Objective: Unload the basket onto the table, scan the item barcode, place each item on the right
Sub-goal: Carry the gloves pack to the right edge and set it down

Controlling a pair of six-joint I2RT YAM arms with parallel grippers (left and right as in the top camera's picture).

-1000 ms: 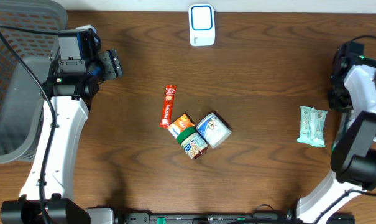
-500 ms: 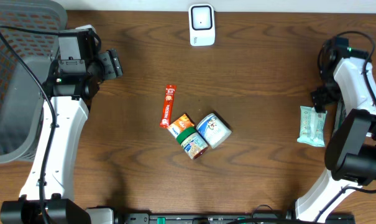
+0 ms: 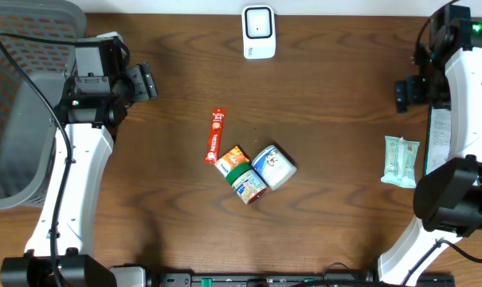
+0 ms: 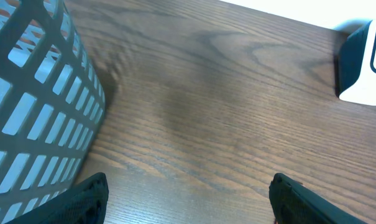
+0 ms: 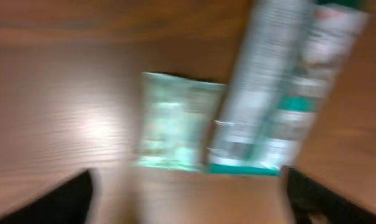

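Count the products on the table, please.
6: red sachet, orange packet, green-lidded jar and blue tub clustered mid-table; pale green pack and white package at right. Others may be hidden.

Overhead top-down; wrist views downward.

Bare table [image 3: 344, 104] is left between the tub [image 3: 273, 166] and the green packet [image 3: 401, 161], and between the sachet [image 3: 215, 135] and the scanner [image 3: 257, 32]. The left side is closed off by the basket [image 3: 17, 104]. Sachet, orange packet [image 3: 231, 157], jar [image 3: 247, 183] and tub are crowded together, with hardly any gap among them.
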